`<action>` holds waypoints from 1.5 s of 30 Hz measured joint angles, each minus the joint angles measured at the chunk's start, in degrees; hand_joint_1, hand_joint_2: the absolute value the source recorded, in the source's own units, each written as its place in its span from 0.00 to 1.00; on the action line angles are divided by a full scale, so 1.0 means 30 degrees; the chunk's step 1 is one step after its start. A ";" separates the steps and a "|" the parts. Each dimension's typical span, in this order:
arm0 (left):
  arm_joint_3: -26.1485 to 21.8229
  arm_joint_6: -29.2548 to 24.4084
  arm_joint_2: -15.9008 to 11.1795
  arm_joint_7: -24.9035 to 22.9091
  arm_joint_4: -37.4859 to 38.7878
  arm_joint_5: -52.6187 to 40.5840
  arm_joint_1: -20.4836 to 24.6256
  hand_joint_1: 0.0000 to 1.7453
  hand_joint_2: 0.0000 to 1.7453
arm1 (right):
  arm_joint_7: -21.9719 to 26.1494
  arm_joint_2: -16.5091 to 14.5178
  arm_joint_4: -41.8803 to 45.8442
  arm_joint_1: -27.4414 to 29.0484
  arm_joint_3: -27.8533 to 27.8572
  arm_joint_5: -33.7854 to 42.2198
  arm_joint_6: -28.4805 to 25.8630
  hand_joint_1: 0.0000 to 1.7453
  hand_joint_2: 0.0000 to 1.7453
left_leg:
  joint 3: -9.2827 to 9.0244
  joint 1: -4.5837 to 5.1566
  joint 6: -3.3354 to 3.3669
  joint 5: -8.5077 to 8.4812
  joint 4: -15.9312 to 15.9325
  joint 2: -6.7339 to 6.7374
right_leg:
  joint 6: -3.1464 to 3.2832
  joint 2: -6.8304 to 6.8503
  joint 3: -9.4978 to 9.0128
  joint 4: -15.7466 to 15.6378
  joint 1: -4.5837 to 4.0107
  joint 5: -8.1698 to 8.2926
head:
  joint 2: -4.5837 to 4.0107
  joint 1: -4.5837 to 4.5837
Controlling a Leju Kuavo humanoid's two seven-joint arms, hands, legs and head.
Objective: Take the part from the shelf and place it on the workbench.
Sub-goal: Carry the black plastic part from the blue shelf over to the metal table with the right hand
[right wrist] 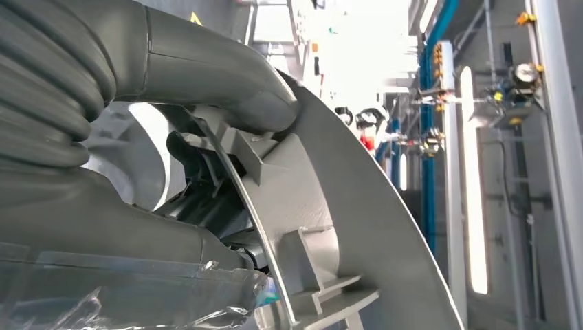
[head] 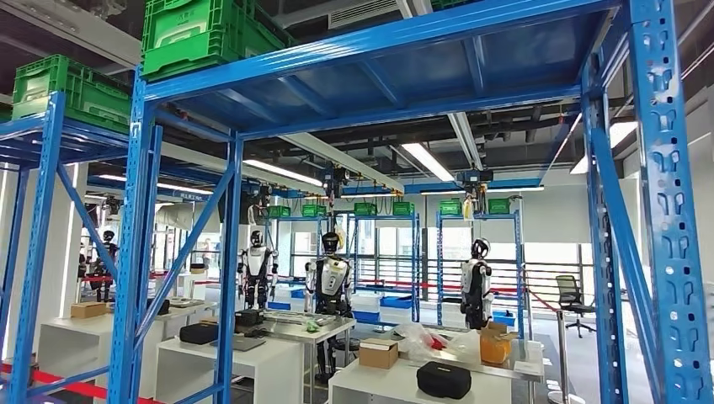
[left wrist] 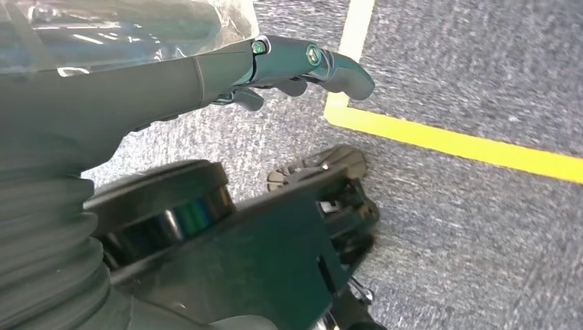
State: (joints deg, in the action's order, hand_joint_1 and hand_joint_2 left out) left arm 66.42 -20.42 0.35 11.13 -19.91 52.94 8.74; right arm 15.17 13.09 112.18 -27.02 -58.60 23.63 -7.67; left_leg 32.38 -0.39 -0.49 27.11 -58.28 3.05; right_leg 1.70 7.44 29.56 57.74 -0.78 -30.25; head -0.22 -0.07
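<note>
Part, a grey curved plastic moulding, sits clamped in the right hand; left hand hangs empty, fingers apart. Carrying step: next find the workbench.

many green crates, four humanoid robots

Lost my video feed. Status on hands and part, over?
Right hand grips the grey curved part. Left hand hangs empty over the floor, fingers apart. Blue shelf frame ahead, white workbenches beyond.

Head forward; wrists close, unshared.
</note>
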 joint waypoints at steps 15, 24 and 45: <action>0.0157 -0.0011 0.0049 0.0000 -0.0029 0.0018 0.0051 0.00 1.00 | -0.0076 0.0117 0.0038 0.0031 0.0000 -0.0271 -0.0151 1.00 1.00 | 0.0699 -0.0191 -0.0126 -0.0569 0.0137 -0.3451 | 0.0216 -0.3581 0.0892 0.0216 0.0251 0.0710 | 0.0036 -0.0082; 0.0286 -0.0005 0.0002 0.0015 -0.0029 0.0031 0.0009 0.00 1.00 | -0.0082 0.0080 0.0056 0.0060 -0.0024 -0.0324 -0.0179 1.00 1.00 | 0.2519 -0.0253 -0.0782 0.0839 -0.3937 -0.1129 | 0.0382 -0.1290 0.0517 -0.0148 0.0384 0.0580 | 0.0071 0.0073; 0.0315 0.0000 0.0027 0.0133 -0.0065 0.0260 0.0099 0.00 1.00 | -0.0179 0.0119 0.0093 -0.0146 -0.0020 -0.0528 -0.0111 1.00 1.00 | 0.1448 -0.0324 -0.0158 -0.0924 -0.0142 -0.3778 | 0.0139 -0.4413 0.1318 0.0466 0.0329 0.0819 | 0.0116 0.0064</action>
State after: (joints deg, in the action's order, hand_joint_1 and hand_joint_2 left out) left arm 67.37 -20.42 0.43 11.52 -20.11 53.72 9.04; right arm 14.64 13.45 112.45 -27.45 -58.66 22.05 -8.00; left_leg 36.73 -1.36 -0.97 24.34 -58.71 -8.28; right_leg 2.11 -5.80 33.52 59.13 0.21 -27.79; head 0.13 0.13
